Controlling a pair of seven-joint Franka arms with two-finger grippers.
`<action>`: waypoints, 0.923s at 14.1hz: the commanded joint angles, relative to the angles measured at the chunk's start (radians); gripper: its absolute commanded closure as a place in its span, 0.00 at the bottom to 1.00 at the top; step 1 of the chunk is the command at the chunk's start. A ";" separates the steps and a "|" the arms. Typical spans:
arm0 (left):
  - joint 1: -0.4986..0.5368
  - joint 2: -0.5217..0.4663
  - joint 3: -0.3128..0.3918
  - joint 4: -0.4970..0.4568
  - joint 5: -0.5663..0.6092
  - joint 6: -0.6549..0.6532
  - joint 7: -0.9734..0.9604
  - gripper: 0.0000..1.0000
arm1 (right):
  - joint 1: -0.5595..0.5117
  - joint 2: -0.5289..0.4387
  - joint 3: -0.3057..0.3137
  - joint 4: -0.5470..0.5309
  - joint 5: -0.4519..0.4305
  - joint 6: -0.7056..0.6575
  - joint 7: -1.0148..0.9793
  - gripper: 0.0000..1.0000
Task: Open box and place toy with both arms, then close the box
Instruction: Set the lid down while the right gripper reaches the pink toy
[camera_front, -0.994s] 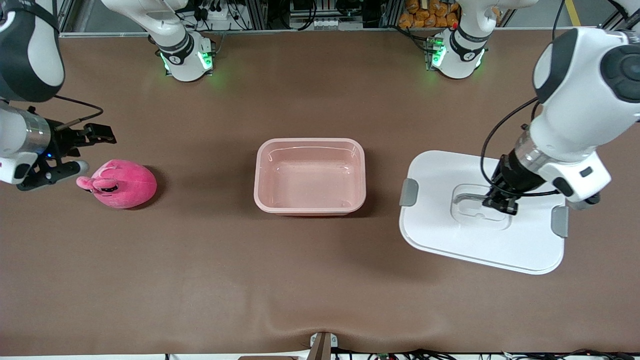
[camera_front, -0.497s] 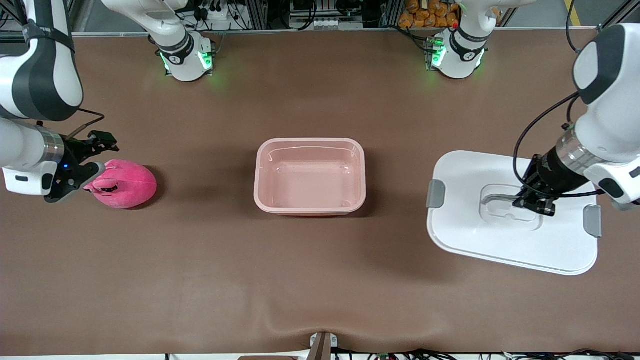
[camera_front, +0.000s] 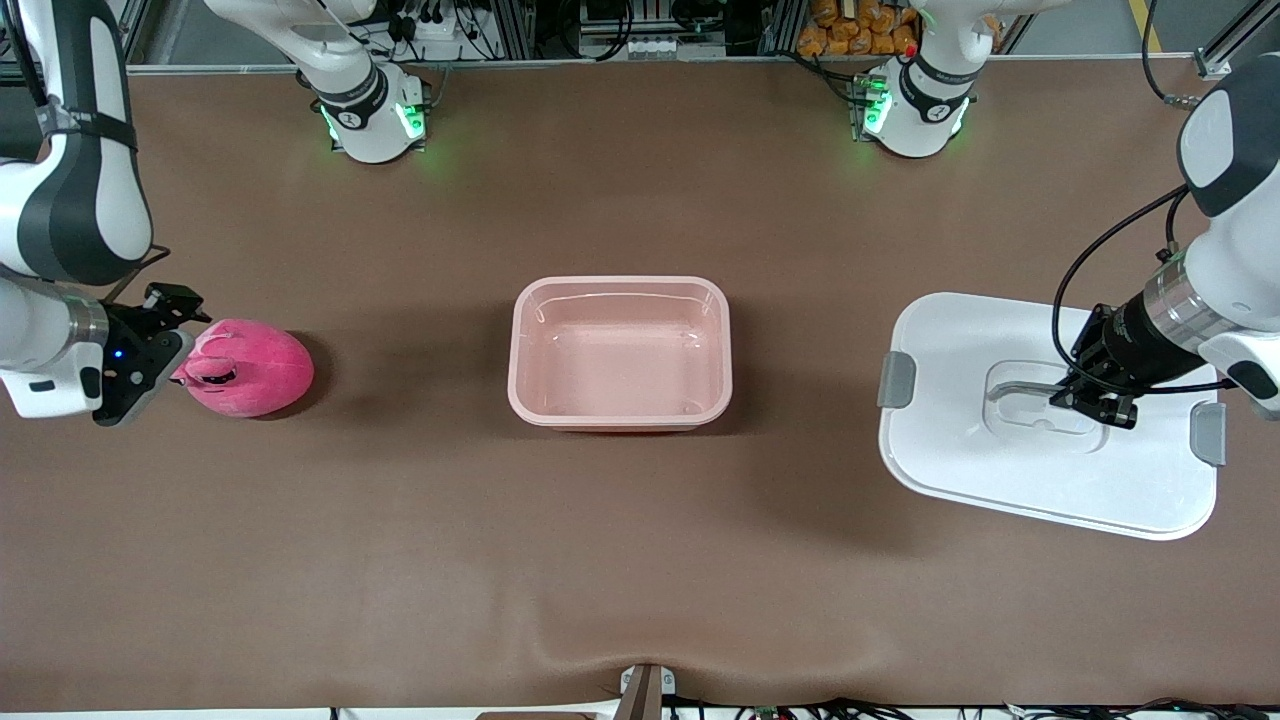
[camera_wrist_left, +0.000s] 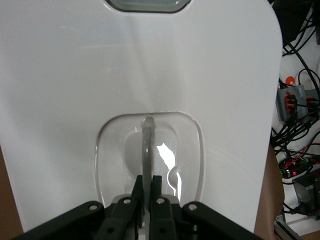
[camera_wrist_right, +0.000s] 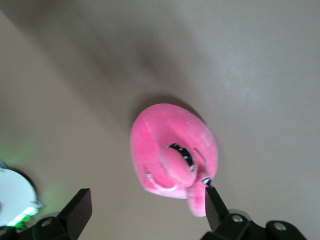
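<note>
The box (camera_front: 620, 350) is a translucent pink tub, open and empty, at the table's middle. Its white lid (camera_front: 1040, 460) with grey side clips (camera_front: 897, 380) is toward the left arm's end of the table, with a shadow along its edge. My left gripper (camera_front: 1085, 400) is shut on the lid's grey handle (camera_wrist_left: 147, 142); in the left wrist view my left gripper (camera_wrist_left: 147, 187) pinches it. The hot-pink toy (camera_front: 245, 368) lies toward the right arm's end. My right gripper (camera_front: 165, 330) is open at its snout. In the right wrist view my right gripper (camera_wrist_right: 146, 210) stands wide beside the toy (camera_wrist_right: 172, 157).
The two arm bases (camera_front: 375, 115) (camera_front: 910, 115) with green lights stand along the table edge farthest from the front camera. Bare brown table (camera_front: 620, 560) lies between the toy, the box and the lid. Cables and gear (camera_wrist_left: 300, 100) show past the lid's edge.
My left gripper has carried the lid farther from the box toward the left arm's end of the table. My right gripper has come closer to the toy's snout.
</note>
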 joint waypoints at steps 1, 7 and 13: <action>0.014 -0.030 -0.005 -0.028 -0.010 -0.001 0.016 1.00 | -0.021 0.018 0.012 -0.022 -0.015 0.055 -0.136 0.00; 0.007 -0.016 -0.013 -0.117 -0.020 0.113 -0.053 1.00 | -0.055 0.033 0.012 -0.118 -0.005 0.187 -0.288 0.00; -0.001 -0.003 -0.014 -0.164 -0.018 0.127 -0.105 1.00 | -0.073 0.069 0.012 -0.129 -0.003 0.242 -0.414 0.00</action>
